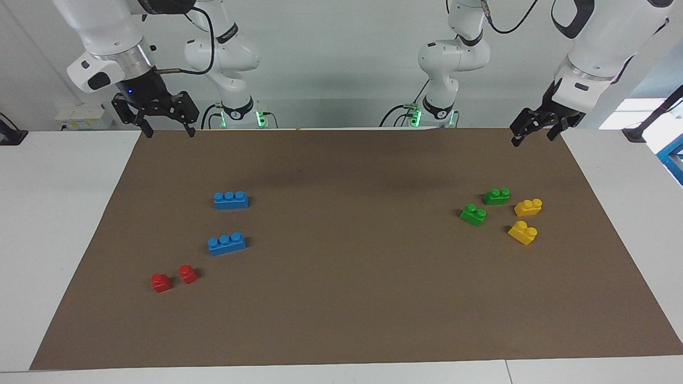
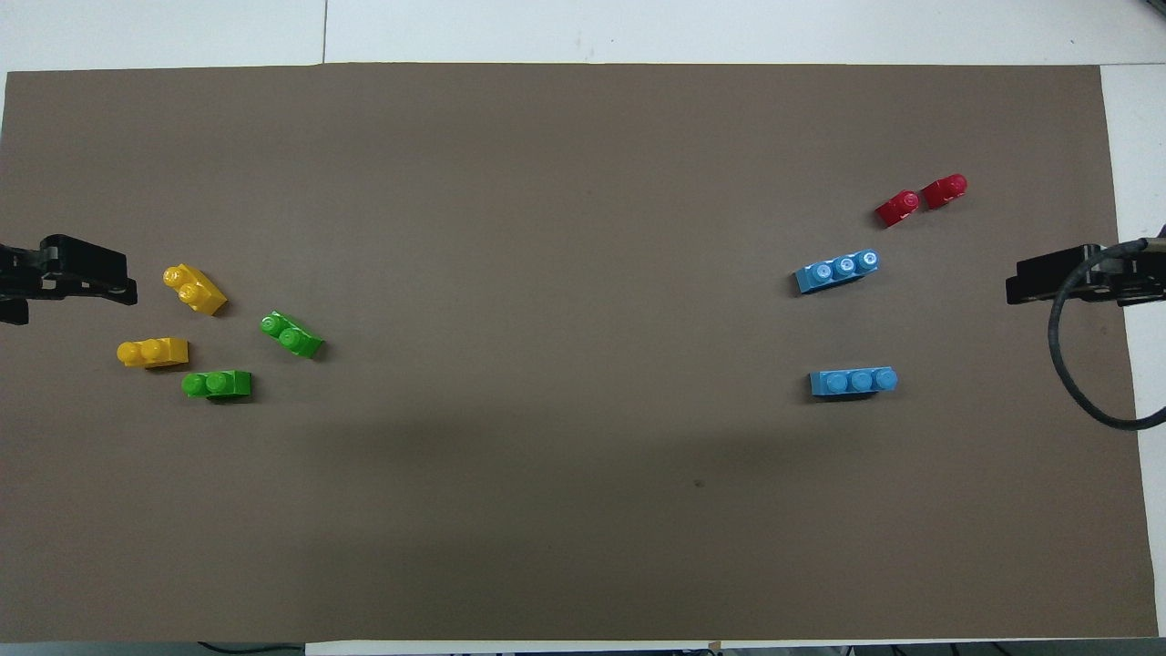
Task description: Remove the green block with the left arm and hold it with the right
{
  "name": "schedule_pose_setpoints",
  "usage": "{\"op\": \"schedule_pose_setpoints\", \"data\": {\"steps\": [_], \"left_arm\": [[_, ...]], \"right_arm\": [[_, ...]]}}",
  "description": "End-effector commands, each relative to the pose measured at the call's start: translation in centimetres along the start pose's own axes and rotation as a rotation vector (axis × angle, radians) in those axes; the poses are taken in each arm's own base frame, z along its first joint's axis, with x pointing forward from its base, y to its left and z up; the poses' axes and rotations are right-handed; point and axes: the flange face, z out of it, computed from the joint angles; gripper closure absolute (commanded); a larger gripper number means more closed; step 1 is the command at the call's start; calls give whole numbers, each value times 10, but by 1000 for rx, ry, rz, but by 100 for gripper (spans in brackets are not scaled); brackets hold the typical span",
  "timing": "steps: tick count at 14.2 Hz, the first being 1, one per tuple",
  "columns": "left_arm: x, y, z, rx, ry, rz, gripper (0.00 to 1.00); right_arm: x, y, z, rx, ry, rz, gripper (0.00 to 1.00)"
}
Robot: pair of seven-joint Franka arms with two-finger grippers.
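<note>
Two identical green blocks lie on the brown mat (image 1: 341,298) at the left arm's end: one (image 1: 496,196) (image 2: 217,384) nearer to the robots, the other (image 1: 473,214) (image 2: 291,334) a little farther and more toward the middle. Both are free, with nothing touching them. My left gripper (image 1: 532,138) (image 2: 114,282) is open and empty, up in the air over the mat's edge at its own end, apart from the blocks. My right gripper (image 1: 167,130) (image 2: 1025,284) is open and empty, raised over the mat's edge at the right arm's end.
Two yellow two-stud bricks (image 1: 528,207) (image 1: 523,232) lie beside the green ones, toward the table's end. Two blue three-stud bricks (image 1: 230,200) (image 1: 227,244) and two small red bricks (image 1: 161,282) (image 1: 188,273) lie at the right arm's end.
</note>
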Motion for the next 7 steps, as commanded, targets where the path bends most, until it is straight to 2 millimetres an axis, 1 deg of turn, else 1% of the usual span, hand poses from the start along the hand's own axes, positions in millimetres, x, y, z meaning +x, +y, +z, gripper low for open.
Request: {"op": "schedule_pose_setpoints", "data": {"steps": [1,7], "left_arm": [[1,3,-4,-13,-21,20,0],[0,4,-5,-16,-19,20,0]], "right_arm": [[-4,4,-1,-27,-8,-13,1],[-5,9,-1,-69,-8,-12,1]]}}
